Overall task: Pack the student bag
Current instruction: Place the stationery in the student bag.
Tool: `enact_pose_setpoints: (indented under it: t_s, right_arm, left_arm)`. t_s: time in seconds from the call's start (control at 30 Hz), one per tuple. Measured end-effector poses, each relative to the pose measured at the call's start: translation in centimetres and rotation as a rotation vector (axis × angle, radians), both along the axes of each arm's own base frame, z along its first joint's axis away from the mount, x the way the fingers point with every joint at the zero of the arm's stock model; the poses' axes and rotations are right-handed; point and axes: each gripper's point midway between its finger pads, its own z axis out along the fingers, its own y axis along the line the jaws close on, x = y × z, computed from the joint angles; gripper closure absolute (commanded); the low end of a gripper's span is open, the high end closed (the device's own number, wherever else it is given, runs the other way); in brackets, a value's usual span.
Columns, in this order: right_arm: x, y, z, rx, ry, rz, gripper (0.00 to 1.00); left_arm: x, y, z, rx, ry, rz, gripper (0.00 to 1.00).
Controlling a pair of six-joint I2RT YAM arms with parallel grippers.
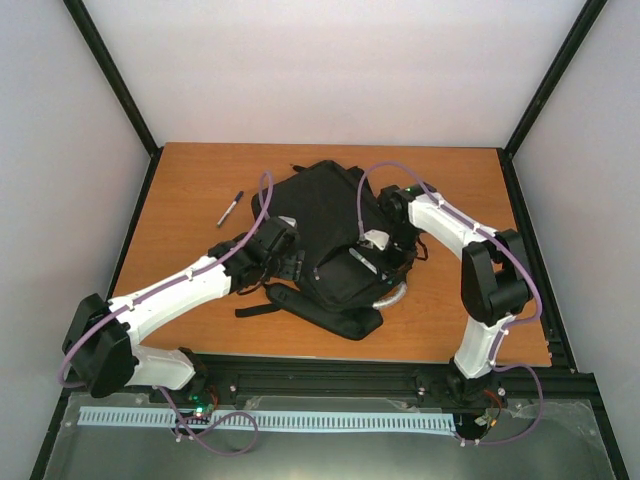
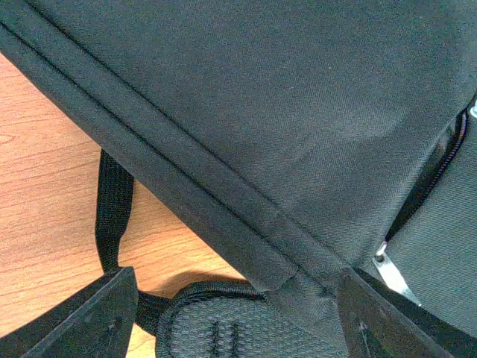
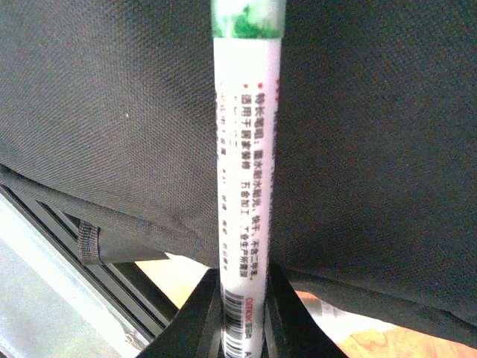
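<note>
The student bag [image 1: 325, 240] is laid flat near the middle of the wooden surface [image 1: 180, 190], with its straps turned toward the near edge. The right hand [image 3: 242, 321] is clenched on the end of a white stick [image 3: 242, 149] with a green band and printed text, which is held close over the black fabric. The left hand [image 2: 238, 328] is released, its fingers spread wide at the bag's left seam beside a padded strap [image 2: 216, 324], and nothing is gripped by it.

The step is judged to be the insertion of the stick. To do it well, the fabric beside what appears to be a zip opening [image 2: 443, 168] should be pinched and lifted by the left hand. The stick can then be slid in lengthwise rather than pressed against cloth.

A white pen with a dark cap [image 1: 230, 208] is seen lying on the surface beyond the bag's left side. The surface is enclosed by pale walls [image 1: 330, 70] and black frame posts [image 1: 110, 70].
</note>
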Motion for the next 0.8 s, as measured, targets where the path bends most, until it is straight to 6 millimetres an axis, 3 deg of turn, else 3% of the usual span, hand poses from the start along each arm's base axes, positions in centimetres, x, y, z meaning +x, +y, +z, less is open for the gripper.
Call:
enact_pose_setpoints:
  t_s: [0.17,0.3,0.57,0.7,0.8]
  right_arm:
    - [0.3,0.2,0.2,0.002,-0.001,0.0,0.97]
    - [1.9,1.1,0.3,0.01,-0.004,0.001,0.97]
    - [4.2,3.5,-0.6,0.044,-0.002,-0.008,0.97]
    - [6.4,4.9,0.0,0.087,-0.057,-0.03,0.97]
    - [8.3,6.1,0.7,0.13,-0.11,-0.054,0.89]
  left_arm:
    - [-0.1,0.1,-0.4,0.001,0.008,0.007,0.23]
    - [-0.4,0.5,-1.1,0.001,0.026,0.03,0.16]
    - [-1.3,1.8,-3.3,0.011,0.073,0.102,0.14]
    - [-1.1,2.0,-3.3,0.003,0.071,0.132,0.14]
    - [-1.1,2.0,-3.7,0.004,0.082,0.148,0.14]
